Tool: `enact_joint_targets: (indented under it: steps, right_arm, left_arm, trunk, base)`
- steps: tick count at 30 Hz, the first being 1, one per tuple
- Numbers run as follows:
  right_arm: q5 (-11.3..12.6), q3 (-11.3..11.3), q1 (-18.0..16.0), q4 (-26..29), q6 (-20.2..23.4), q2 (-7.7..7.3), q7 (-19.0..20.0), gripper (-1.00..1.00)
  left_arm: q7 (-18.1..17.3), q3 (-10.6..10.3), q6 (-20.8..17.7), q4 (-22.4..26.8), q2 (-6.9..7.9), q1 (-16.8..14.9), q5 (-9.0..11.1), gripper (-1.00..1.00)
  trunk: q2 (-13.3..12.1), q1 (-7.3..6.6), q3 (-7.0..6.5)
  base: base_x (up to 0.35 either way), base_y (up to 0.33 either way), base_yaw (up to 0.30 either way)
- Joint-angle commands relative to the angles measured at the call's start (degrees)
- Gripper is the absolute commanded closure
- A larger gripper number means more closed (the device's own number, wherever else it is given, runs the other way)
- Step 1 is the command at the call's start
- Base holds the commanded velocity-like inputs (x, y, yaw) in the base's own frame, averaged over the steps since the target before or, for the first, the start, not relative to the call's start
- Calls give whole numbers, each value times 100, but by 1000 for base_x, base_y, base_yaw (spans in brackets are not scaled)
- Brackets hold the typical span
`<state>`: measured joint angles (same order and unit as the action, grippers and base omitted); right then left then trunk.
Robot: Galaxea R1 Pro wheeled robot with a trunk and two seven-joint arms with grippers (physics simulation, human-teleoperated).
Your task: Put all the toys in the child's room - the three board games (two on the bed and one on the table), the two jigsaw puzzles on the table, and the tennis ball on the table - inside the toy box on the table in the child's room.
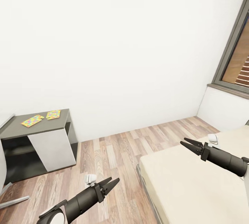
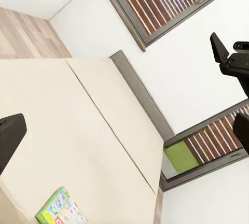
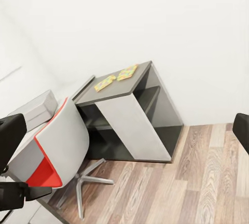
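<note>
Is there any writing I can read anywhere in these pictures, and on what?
Board game on the bed: coloured lettering on its lid, too small and blurred to read.
Two jigsaw puzzles on the dark cabinet: puzzle-piece pattern, no legible words.
Nothing else carries text.

Bright, even light — soft shadows

I see two puzzle boxes (image 1: 40,118) side by side on the cabinet top (image 1: 20,130) at left, bed (image 1: 193,186) at right, floor (image 1: 114,155) between, window (image 1: 238,58) behind the bed.
</note>
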<state>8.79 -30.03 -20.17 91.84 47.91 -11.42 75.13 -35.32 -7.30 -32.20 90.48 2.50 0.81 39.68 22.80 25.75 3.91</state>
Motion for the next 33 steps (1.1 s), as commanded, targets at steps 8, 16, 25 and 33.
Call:
enact_joint_targets:
  steps: [8, 16, 25, 33]
  right_arm:
    - [9, 3, -5, -32, 41, -1, 7, -100]
    - [-10, 9, -5, -52, 33, -1, 3, -100]
    - [-6, 9, -5, -58, 28, -1, 2, -100]
    - [-14, 13, -5, -60, 26, 5, 2, -100]
  left_arm:
    - [21, 3, -45, 5, 2, -2, 62, -100]
    - [24, 0, -46, 5, 2, -2, 70, -100]
    - [25, 1, -48, 5, 1, -2, 73, -100]
    - [25, 1, -47, 5, -1, -2, 74, -100]
  trunk:
    - [12, 4, 11]
    - [12, 4, 11]
    - [12, 4, 11]
    - [12, 4, 11]
  base:
    - [0, -45, -5]
    - [0, -24, -2]
    - [0, -8, -1]
    - [0, -2, 0]
